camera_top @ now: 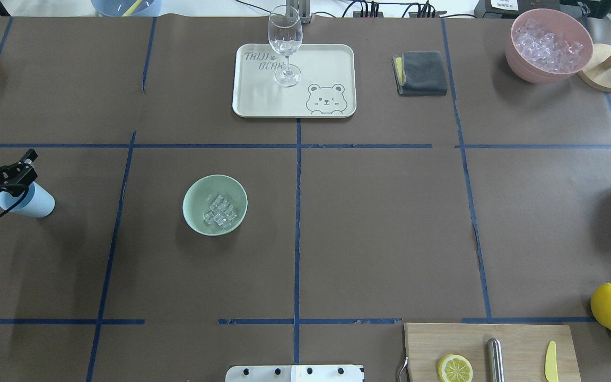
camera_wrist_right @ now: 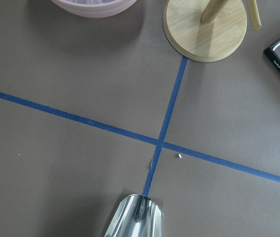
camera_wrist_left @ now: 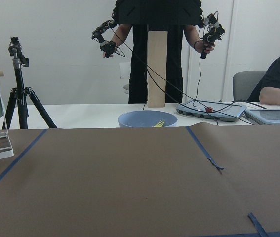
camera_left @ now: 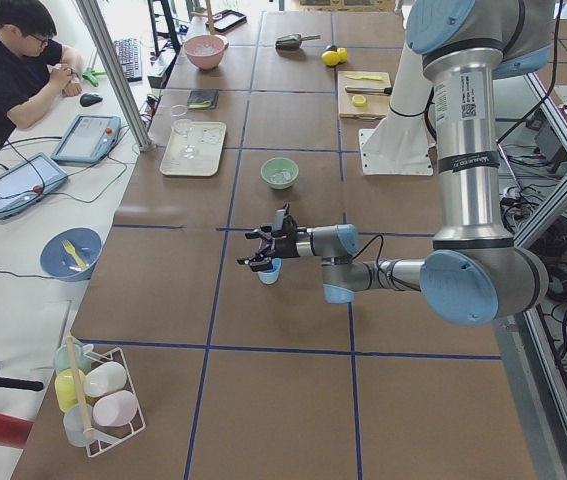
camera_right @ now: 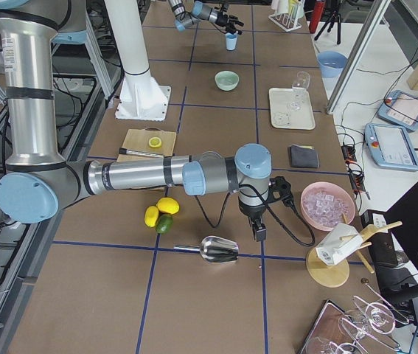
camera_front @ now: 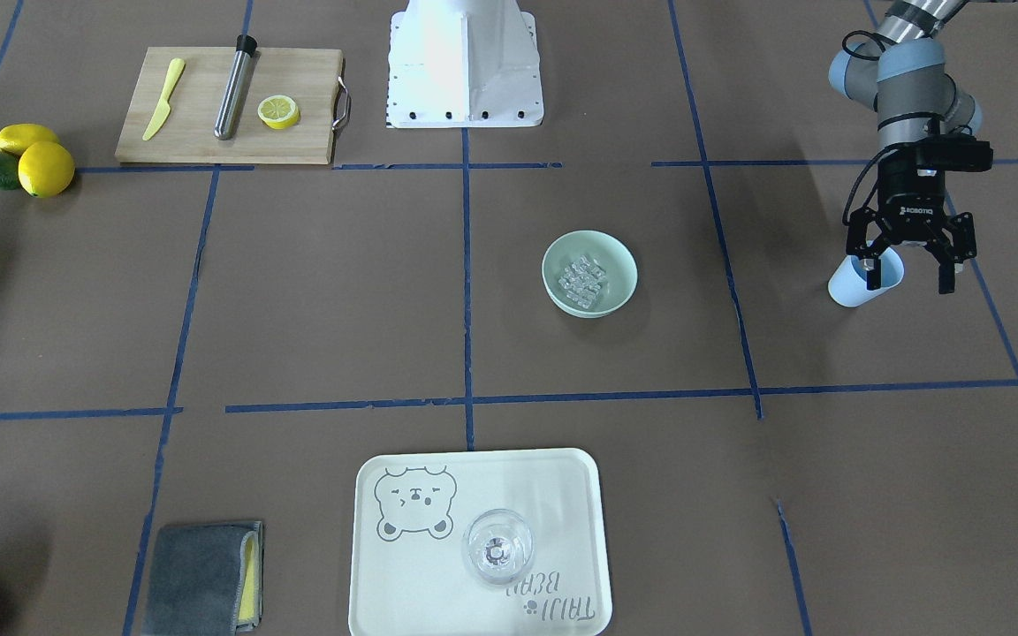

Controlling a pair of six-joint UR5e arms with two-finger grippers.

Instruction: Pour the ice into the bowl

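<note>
Ice (camera_front: 583,277) heaped in the bowl (camera_front: 622,269), mid-table, so the pour looks done. Left gripper (camera_front: 908,281) hangs wide open at the cup (camera_front: 849,287) near the table's left edge, seemingly released. Right gripper (camera_right: 259,234): wide open and empty, above the metal scoop.

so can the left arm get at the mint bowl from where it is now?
Probably yes. The left gripper is open at the light blue cup, and only bare table lies between it and the bowl, which stands in the open with the ice in it. Nothing blocks the way.
</note>
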